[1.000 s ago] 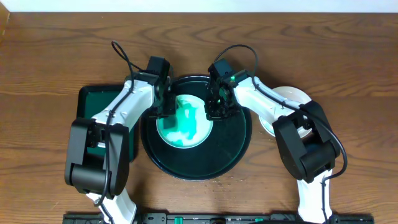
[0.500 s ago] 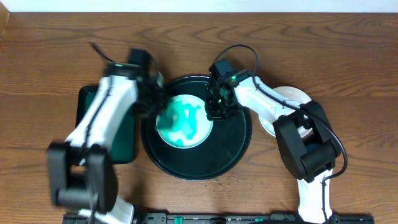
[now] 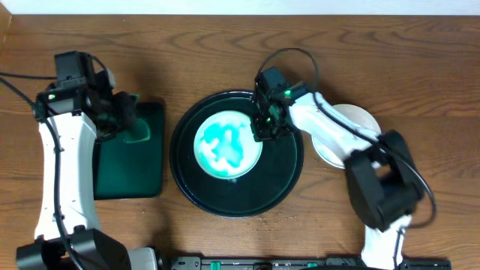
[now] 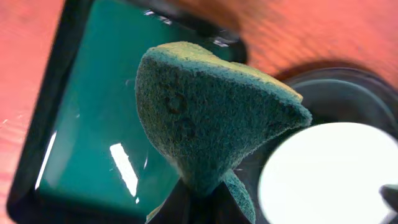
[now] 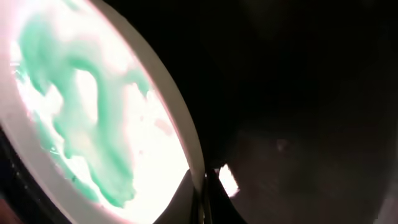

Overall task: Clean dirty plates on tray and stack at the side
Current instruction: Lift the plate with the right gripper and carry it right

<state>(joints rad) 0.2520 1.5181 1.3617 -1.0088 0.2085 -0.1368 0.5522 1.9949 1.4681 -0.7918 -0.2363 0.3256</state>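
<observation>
Now the left gripper (image 3: 127, 124) is clamping a sponge (image 4: 211, 118) over the green tray (image 3: 127, 176), while the right gripper (image 3: 264, 129) is pinching the right rim of the smeared plate (image 3: 225, 146) lifted just above the black tray (image 3: 283, 180).

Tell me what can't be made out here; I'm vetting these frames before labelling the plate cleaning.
Side plates, overhead: right arm covers them; count unclear.
Left gripper, left wrist view: sponge hides its fingertips.
Dirty plate, left wrist view: glare washes out the smear.
Tray, right wrist view: too dark for detail.
Right gripper, right wrist view: cut off by bottom edge; hold on the rim unclear.
</observation>
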